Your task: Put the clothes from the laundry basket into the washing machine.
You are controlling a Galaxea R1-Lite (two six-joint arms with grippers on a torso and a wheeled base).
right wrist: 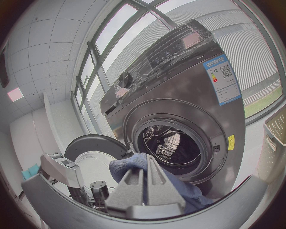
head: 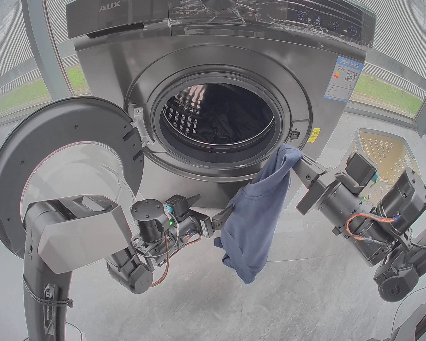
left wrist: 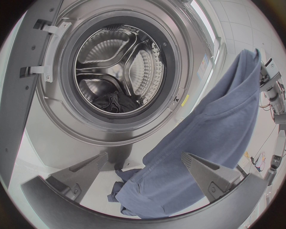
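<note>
Grey tiled floor fronts the open dark-grey metal washing machine; our right gripper clamps the blue fabric garment, which hangs below its jaws; our left gripper gapes wide, cloth partly between

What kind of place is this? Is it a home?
Probably a laundry corner in a lab or showroom rather than a home, though I cannot be sure: a front-loading washing machine with plastic film on its panel, a laundry basket beside it, and tall windows behind.
</note>
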